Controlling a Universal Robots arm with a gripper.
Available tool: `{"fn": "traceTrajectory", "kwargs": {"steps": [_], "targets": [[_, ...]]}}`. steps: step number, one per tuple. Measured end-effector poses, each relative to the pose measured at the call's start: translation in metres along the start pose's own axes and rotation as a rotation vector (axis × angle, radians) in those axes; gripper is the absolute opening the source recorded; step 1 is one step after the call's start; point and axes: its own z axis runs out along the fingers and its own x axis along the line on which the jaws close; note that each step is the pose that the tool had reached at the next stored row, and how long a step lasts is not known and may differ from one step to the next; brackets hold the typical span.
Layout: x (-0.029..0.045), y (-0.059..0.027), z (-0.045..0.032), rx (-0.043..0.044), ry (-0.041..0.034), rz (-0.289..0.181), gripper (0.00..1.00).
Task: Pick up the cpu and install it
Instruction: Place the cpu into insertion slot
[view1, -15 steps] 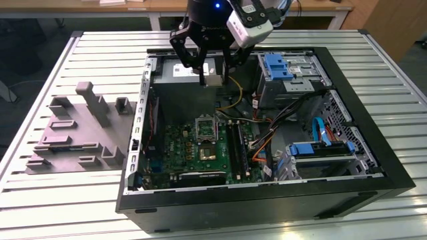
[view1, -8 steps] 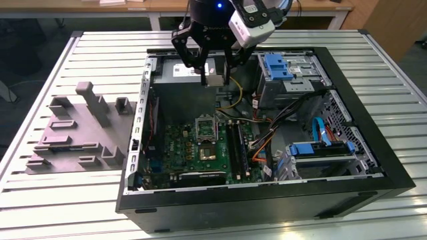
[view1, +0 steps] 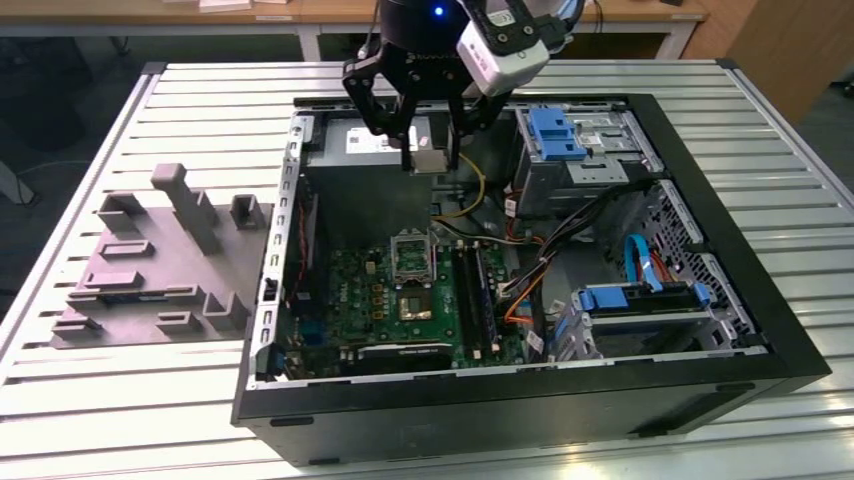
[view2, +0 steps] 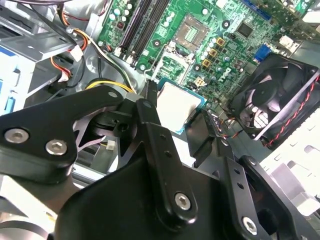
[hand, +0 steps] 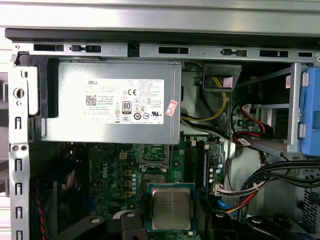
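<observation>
We see the hand (view1: 430, 152) up in the air over an open computer case (view1: 534, 410). The hand is clamped on the cpu (view1: 429, 162). The little square chip sits flat between the two black fingers (view2: 200, 131), one on each side.

In both wrist views the cpu (hand: 171, 207) shows its shiny grey top with a green rim around it. It touches the fingers and nothing else.

Down below the hand lies the green board (view1: 400, 300) at the bottom of the case. The socket (view1: 411, 255) with its silver frame sits on that board. The cpu is high above it and well apart from it.

The big grey box (hand: 110, 100) with a white label is down in the case, near the hand. In the second wrist view a black fan (view2: 280, 95) sits below the hand, off to one side of the board.

A grey tray (view1: 147, 270) rests on the worktop (view1: 134, 420) outside the case. It is far from the hand, toward the exterior view's left.
</observation>
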Motion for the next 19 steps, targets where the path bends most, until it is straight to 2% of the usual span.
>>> {"fn": "traceTrajectory", "kwargs": {"steps": [7,19], "targets": [[0.0033,-0.0022,0.0041,0.0001,0.0000,0.000,0.47],[0.0034,-0.0048,0.0096,-0.0019,0.0001,0.000,0.47]]}}
